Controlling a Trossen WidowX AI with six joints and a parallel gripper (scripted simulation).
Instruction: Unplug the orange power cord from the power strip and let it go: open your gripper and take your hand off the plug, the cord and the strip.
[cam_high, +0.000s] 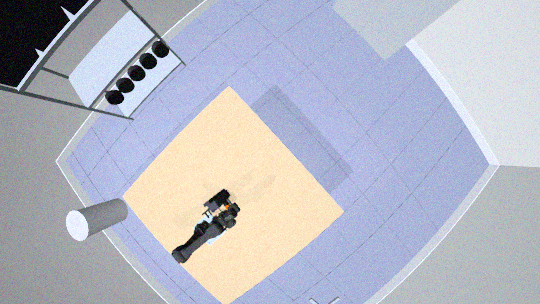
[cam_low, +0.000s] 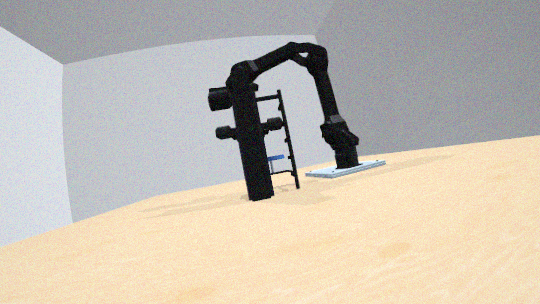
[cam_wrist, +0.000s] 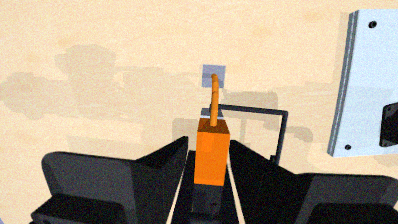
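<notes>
The orange plug (cam_wrist: 212, 159) stands between the fingertips in the wrist view, its lower end against a black body (cam_wrist: 206, 199) that looks like the power strip. Whether it is seated cannot be told. A small orange patch (cam_high: 228, 206) shows beside the black block in the top view. The orange cord (cam_wrist: 215, 100) runs from the plug to a small grey-blue square. In the exterior view the tall black strip (cam_low: 256, 155) stands upright and hides the fingertips and plug. My gripper (cam_wrist: 208, 143) is partly open, one finger on each side of the plug, not closed on it.
A thin black frame (cam_low: 289, 142) (cam_wrist: 255, 109) stands beside the strip, with a small blue piece (cam_low: 276, 157) low between them. The grey-blue square (cam_wrist: 213, 83) lies at the cord's far end. The arm's pale base plate (cam_low: 325, 173) (cam_wrist: 367, 75) is nearby on the wooden surface (cam_high: 230, 130).
</notes>
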